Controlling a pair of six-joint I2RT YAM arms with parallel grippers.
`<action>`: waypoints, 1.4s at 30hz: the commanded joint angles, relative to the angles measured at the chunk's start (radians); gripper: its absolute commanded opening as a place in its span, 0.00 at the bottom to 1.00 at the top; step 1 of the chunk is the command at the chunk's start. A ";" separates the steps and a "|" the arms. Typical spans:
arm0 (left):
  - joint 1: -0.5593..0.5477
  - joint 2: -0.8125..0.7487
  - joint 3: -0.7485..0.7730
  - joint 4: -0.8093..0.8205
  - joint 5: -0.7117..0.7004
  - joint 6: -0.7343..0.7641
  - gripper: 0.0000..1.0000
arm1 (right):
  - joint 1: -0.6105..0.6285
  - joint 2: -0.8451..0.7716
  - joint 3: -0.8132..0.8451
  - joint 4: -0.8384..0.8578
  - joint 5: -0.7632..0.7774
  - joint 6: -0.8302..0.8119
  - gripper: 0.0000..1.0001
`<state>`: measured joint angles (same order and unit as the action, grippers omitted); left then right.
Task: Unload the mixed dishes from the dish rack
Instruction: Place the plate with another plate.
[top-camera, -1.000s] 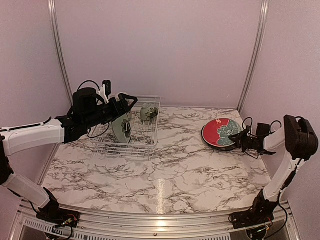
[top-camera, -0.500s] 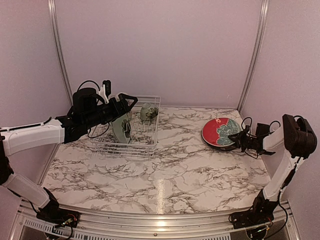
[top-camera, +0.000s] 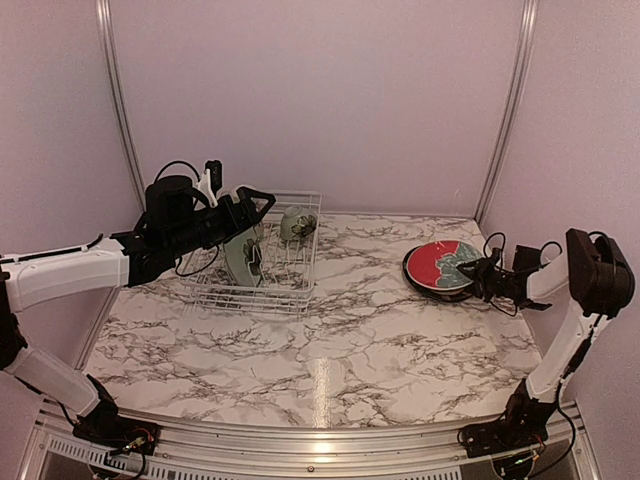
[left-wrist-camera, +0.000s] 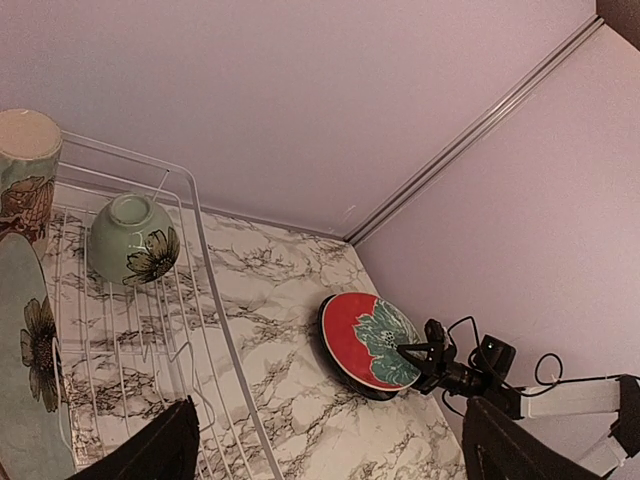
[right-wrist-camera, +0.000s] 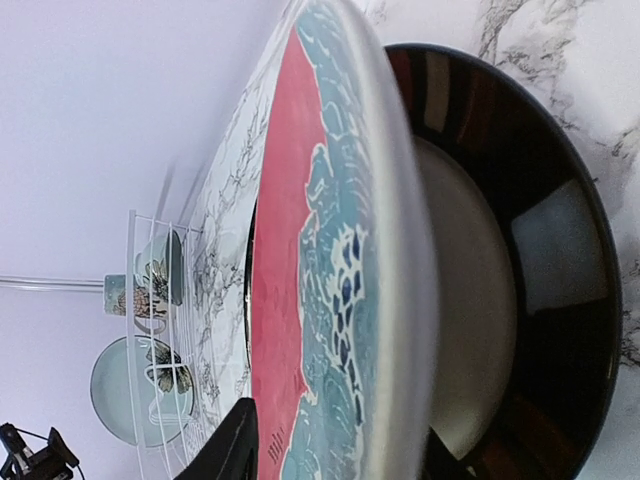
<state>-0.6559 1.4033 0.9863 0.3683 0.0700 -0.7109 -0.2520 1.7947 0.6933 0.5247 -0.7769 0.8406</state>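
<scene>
Showing mug (left-wrist-camera: 22, 170) (left wrist) — overhead hides it.

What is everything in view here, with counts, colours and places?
Rack: one, white wire, table's back left.
Green plate: one, pale green, upright in rack.
Mug: one, cream floral, in rack.
Bowl: one, pale green, rack's back right corner.
Red plate: one, red and teal, atop dark dish, table's right.
Dark dish: one, dark rim, cream centre, under red plate.
Table: one, white marble.
Left end effector: one, black, open, above rack.
Right end effector: one, black, at red plate's edge.
</scene>
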 joint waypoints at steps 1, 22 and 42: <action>-0.005 -0.012 0.028 -0.011 0.011 0.009 0.94 | -0.003 -0.058 0.022 0.030 -0.013 -0.044 0.42; -0.005 -0.006 0.031 -0.012 0.039 0.007 0.94 | 0.000 -0.243 -0.058 -0.267 0.154 -0.271 0.72; -0.005 -0.028 0.057 -0.109 0.033 0.041 0.95 | -0.001 -0.205 0.048 -0.502 0.372 -0.459 0.79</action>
<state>-0.6559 1.4033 1.0084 0.3187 0.1040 -0.7036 -0.2512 1.5551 0.6743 0.0711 -0.4458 0.4397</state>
